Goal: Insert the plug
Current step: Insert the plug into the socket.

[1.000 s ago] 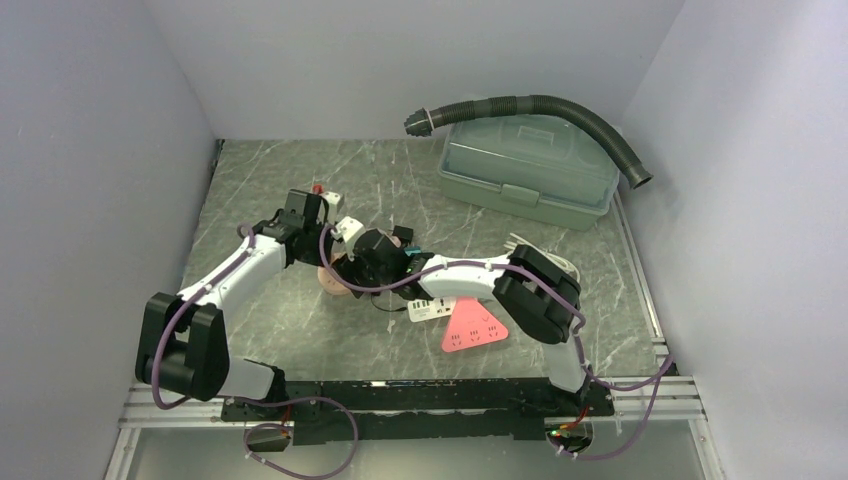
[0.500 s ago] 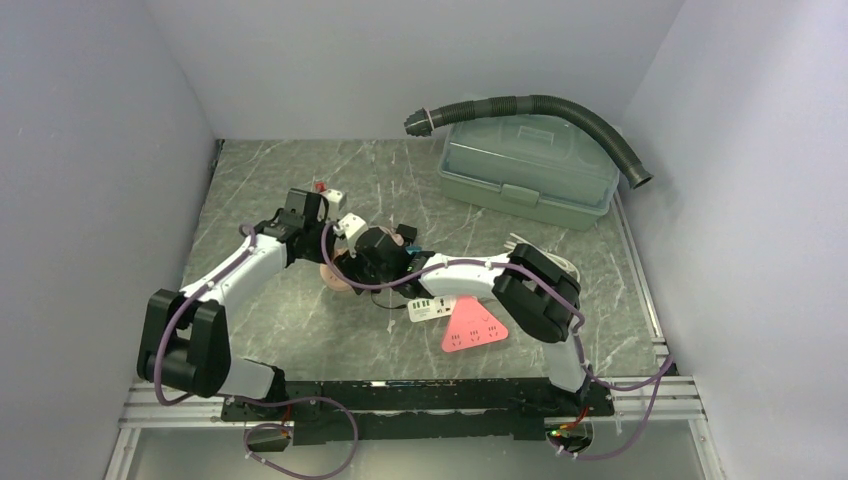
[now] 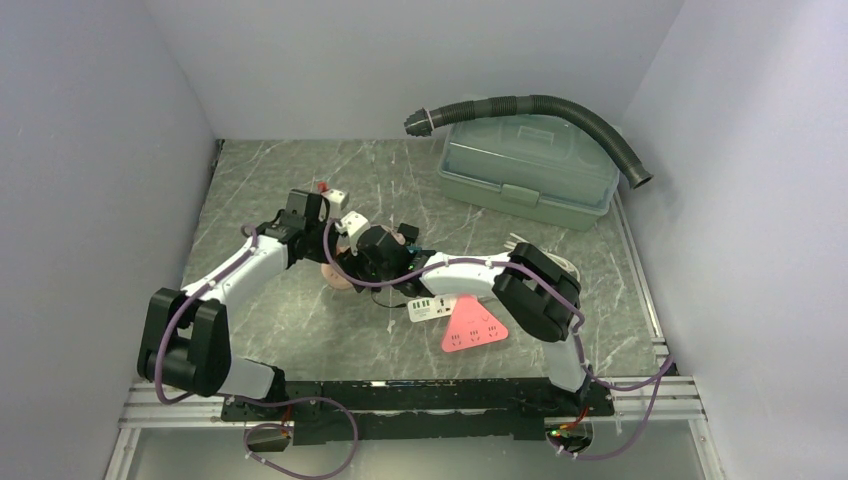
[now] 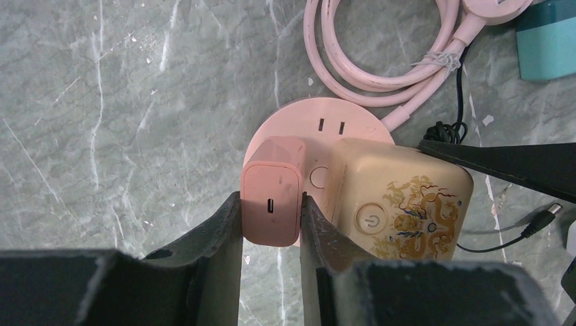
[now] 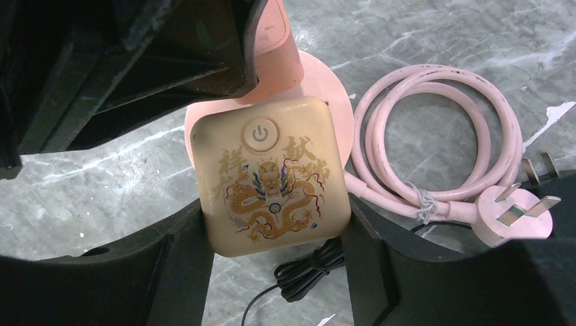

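Observation:
In the left wrist view my left gripper [image 4: 270,199] is shut on a small pink charger plug [image 4: 272,224] that stands on the left part of a round pink socket base [image 4: 319,117]. A cream adapter with a dragon print [image 4: 401,207] sits on the same base, right beside the plug. In the right wrist view my right gripper [image 5: 275,212] is shut on that cream adapter [image 5: 272,173], its fingers [image 5: 183,251] pressed to both sides. The base's pink cord [image 5: 441,129] lies coiled to the right and ends in a pink wall plug [image 5: 509,212]. In the top view both grippers meet over the base [image 3: 334,279].
A green lidded box [image 3: 527,168] with a black corrugated hose [image 3: 540,105] stands at the back right. A pink triangular power strip [image 3: 474,328] and a white strip [image 3: 432,307] lie near the right arm. A thin black cable [image 5: 306,272] lies bundled beside the base.
Both grippers have hardly moved, with the pink plug and the cream adapter still held. The base stays under them.

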`<state>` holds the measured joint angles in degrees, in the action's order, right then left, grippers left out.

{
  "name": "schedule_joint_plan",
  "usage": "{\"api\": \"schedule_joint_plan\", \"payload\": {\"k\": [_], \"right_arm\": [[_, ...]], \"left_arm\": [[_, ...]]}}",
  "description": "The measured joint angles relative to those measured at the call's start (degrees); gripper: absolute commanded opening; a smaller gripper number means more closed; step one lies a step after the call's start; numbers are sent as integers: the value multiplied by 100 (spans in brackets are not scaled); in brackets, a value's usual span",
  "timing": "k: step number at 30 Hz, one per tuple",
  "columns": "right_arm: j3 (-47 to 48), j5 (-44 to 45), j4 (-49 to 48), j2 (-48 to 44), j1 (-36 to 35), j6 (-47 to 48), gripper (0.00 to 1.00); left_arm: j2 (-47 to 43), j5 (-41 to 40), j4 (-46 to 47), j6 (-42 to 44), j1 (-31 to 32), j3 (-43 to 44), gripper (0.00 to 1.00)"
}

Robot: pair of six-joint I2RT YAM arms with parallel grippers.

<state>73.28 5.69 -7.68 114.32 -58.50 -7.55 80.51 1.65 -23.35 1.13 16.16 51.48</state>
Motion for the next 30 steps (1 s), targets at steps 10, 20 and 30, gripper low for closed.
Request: {"api": "schedule_joint_plan", "payload": {"k": [10,20,30], "right_arm": [[-74,0,-160,0,35,0,60],[-313,-192,-597,-33,138,87,61],[-619,-573,-789,-214,251,262,71]], "left_arm": [[-92,-105,365,195,76,-243,0],[-17,-136,702,546,140,-354,0],[240,120,651,852,144,-146,0]]}}
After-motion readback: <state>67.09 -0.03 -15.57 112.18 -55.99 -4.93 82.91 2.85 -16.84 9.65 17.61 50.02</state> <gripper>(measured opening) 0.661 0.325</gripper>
